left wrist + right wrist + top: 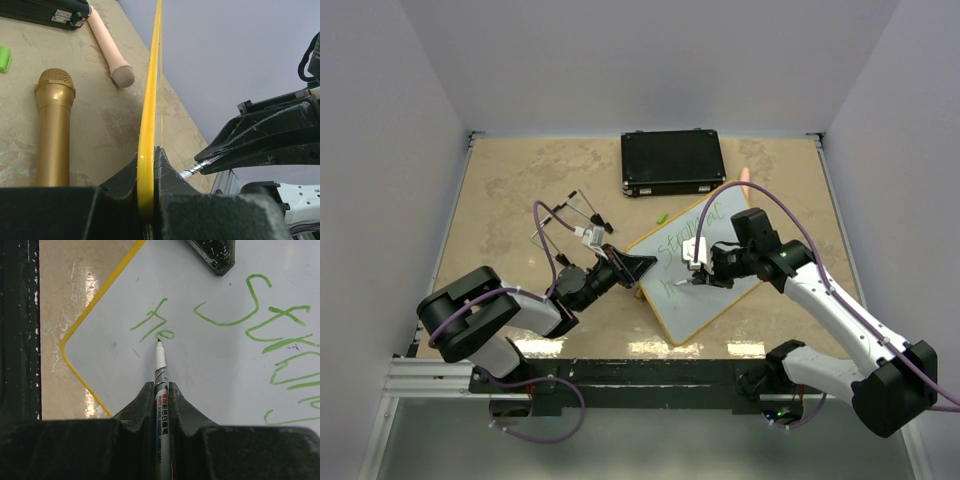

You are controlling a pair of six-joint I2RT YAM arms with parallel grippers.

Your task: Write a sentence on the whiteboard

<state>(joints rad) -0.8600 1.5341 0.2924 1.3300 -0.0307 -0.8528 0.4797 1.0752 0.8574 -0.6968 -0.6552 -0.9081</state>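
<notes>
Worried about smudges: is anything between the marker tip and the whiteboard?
Nothing visible. The marker in the right gripper has its tip at the whiteboard beside the sentence; the left gripper clamps the rim, away from the tip.

I see bare surface (pixel 500 180) to pass on the far left, but the black case (pixel 672 163) blocks behind the whiteboard (pixel 695 312).

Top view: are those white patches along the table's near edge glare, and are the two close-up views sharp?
Top external view: yes, bright glare on the table by its front edge. Right wrist view: crisp, with the green lettering and the marker clearly in focus. Left wrist view: the left claw is very dark and shows little detail.
</notes>
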